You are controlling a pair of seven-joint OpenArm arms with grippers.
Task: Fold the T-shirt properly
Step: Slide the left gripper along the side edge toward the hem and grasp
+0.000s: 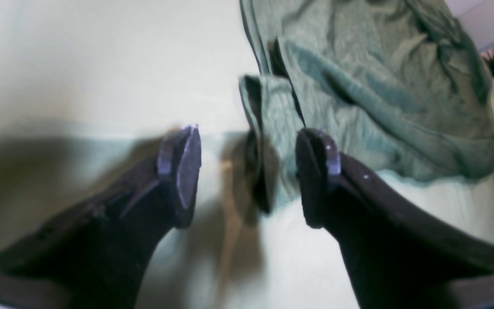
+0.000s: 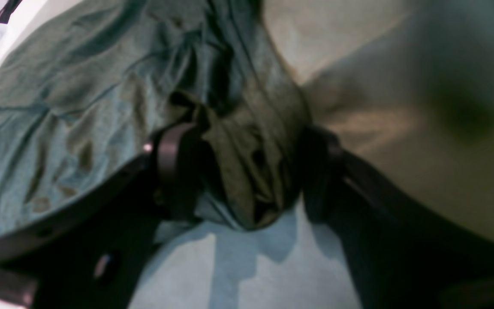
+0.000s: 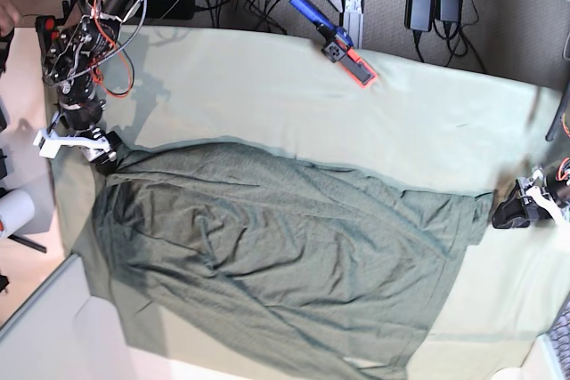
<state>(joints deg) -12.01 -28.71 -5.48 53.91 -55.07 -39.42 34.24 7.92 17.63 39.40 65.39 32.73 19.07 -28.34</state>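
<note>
One wrinkled dark grey-green T-shirt [image 3: 285,260], outspread.

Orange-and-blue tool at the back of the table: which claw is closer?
Left. The right claw sits at the shirt's corner, left of the tool in the base view; the left claw is nearer, at the opposite edge.

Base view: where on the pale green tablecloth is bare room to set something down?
The pale green tablecloth is bare in a wide band between the dark grey-green T-shirt and the blue-and-orange tool. A smaller patch lies at the lower right, beside the shirt's edge. The shirt fills the middle and left.
</note>
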